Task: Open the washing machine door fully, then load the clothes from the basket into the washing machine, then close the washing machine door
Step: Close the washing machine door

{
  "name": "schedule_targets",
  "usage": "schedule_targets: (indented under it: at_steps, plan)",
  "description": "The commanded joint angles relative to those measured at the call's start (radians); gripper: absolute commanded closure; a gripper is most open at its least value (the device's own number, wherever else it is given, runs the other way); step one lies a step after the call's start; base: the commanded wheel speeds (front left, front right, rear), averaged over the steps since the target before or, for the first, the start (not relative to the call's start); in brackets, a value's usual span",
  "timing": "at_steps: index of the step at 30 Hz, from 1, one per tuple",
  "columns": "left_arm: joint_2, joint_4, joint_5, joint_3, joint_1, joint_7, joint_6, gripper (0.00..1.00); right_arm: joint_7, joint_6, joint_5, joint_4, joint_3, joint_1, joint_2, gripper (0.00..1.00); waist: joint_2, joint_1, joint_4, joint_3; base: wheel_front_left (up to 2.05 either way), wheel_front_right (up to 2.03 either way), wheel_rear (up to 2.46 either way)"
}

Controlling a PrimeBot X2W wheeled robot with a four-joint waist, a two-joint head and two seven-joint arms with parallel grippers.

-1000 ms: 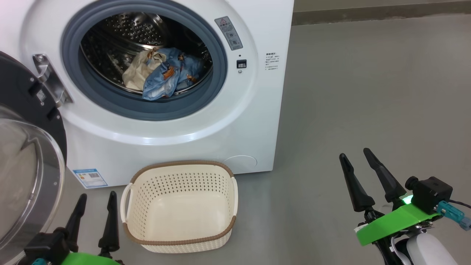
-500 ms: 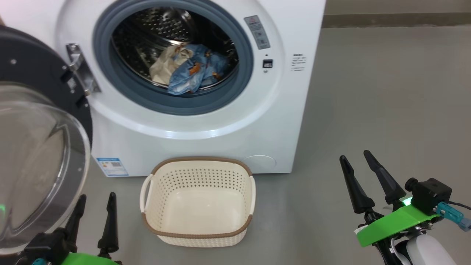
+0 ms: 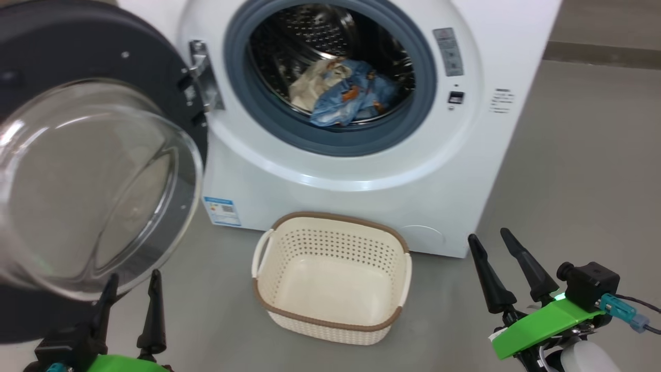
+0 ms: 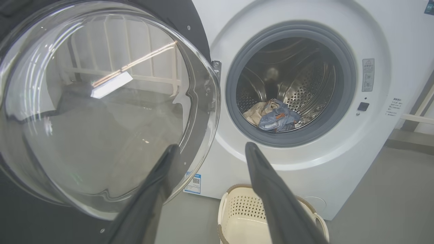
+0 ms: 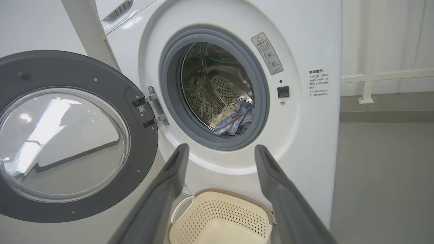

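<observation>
Left pincer (image 3: 134,275): fingers spread wide, nothing held. It sits just below the bulging glass window (image 3: 93,186) of the washing machine door (image 3: 103,46). Whether a fingertip touches the glass cannot be told.

Right pincer (image 3: 487,235): fingers spread wide, nothing held. It hangs over the grey floor (image 3: 568,181), well apart from the basket (image 3: 335,245) and to the machine's right.

Basket: upright on the floor just in front of the washing machine (image 3: 361,191), between the two pincers. Its bare cream bottom is in plain sight.

Door: swung open to the left on its metal hinge (image 3: 204,77), inner face and glass bowl turned toward the robot.

Machine front: blue label sticker (image 3: 222,211) at lower left. The grey rubber seal (image 3: 330,142) rings the open mouth.

Clothes (image 3: 343,95): light blue fabric with orange patches and a beige piece, bunched together in the bottom of the steel drum (image 3: 310,36), just behind the seal.
</observation>
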Motion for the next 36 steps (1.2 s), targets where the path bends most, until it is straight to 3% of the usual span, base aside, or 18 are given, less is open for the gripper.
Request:
schedule_targets:
  at_steps: [1, 7, 17, 25, 36]
  plan:
    - [0.015, -0.02, 0.006, 0.038, -0.015, -0.006, 0.007, 0.0, -0.005, 0.002, 0.003, -0.02, 0.025, -0.006, -0.001, 0.0, -0.0001, 0.0, 0.054, -0.008, 0.0, 0.0, 0.0]
    - [0.018, -0.013, 0.017, 0.031, -0.017, -0.006, 0.012, 0.0, -0.005, 0.002, 0.001, -0.014, 0.026, -0.01, 0.0, 0.0, -0.0001, 0.0, 0.14, -0.011, 0.0, 0.0, 0.0]
    - [0.019, -0.011, 0.023, 0.031, -0.02, -0.006, 0.024, 0.0, -0.005, 0.002, -0.032, -0.001, 0.033, -0.009, -0.003, 0.0, -0.0001, 0.0, 0.222, -0.011, 0.0, 0.0, 0.0]
    - [0.011, -0.016, 0.024, 0.036, -0.015, -0.006, 0.031, 0.0, -0.005, 0.002, -0.047, 0.012, 0.037, -0.009, -0.004, 0.0, -0.0001, 0.0, 0.243, -0.009, 0.0, 0.0, 0.0]
    - [0.006, -0.012, 0.027, 0.048, -0.013, -0.006, 0.032, 0.0, -0.005, 0.002, -0.043, 0.015, 0.048, -0.013, -0.005, 0.0, -0.0001, 0.0, 0.221, -0.015, 0.0, 0.0, 0.0]
